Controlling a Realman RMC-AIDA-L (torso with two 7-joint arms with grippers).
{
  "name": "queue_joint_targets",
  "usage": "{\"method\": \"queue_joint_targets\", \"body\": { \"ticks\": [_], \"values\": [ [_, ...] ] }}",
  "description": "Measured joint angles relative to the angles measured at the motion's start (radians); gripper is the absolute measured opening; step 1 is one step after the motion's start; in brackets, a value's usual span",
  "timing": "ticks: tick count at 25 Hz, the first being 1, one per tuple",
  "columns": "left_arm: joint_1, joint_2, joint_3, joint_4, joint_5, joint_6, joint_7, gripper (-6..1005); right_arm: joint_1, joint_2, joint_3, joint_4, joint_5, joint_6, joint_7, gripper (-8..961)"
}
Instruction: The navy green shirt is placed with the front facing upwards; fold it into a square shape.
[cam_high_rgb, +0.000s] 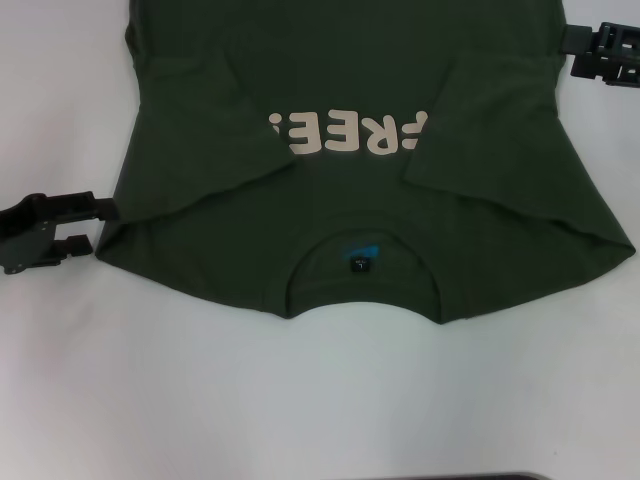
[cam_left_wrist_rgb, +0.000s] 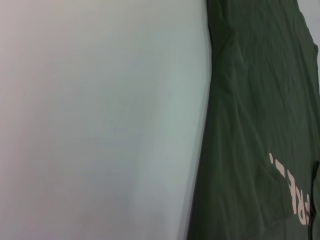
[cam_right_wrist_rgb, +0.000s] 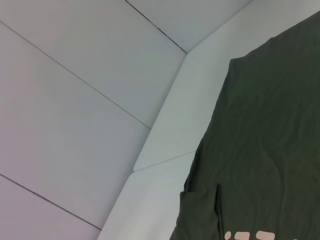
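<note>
The navy green shirt (cam_high_rgb: 350, 70) lies flat on the white table (cam_high_rgb: 320, 400), collar nearest me, with both sleeves folded in over the chest. Its cream lettering (cam_high_rgb: 350, 135) is partly covered by the folded flaps, and a small black and blue neck label (cam_high_rgb: 358, 258) shows inside the collar. My left gripper (cam_high_rgb: 100, 225) rests open at the shirt's left shoulder corner, one finger touching the cloth edge. My right gripper (cam_high_rgb: 570, 55) is open beside the shirt's far right edge. The left wrist view shows the shirt (cam_left_wrist_rgb: 260, 100) and the right wrist view shows the shirt (cam_right_wrist_rgb: 265, 130).
Bare white table (cam_left_wrist_rgb: 100, 125) lies to the left of the shirt and in front of the collar. The right wrist view shows the table's edge (cam_right_wrist_rgb: 165, 125) with pale panels (cam_right_wrist_rgb: 65, 115) beyond. A dark strip (cam_high_rgb: 460, 476) sits at the near edge.
</note>
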Motion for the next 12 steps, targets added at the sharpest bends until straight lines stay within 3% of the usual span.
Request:
{"method": "queue_joint_targets", "body": {
  "ticks": [12],
  "values": [
    [-0.009, -0.007, 0.014, -0.001, 0.001, -0.003, -0.001, 777, 0.000, 0.000, 0.000, 0.000, 0.000, -0.001, 0.002, 928]
  ]
}}
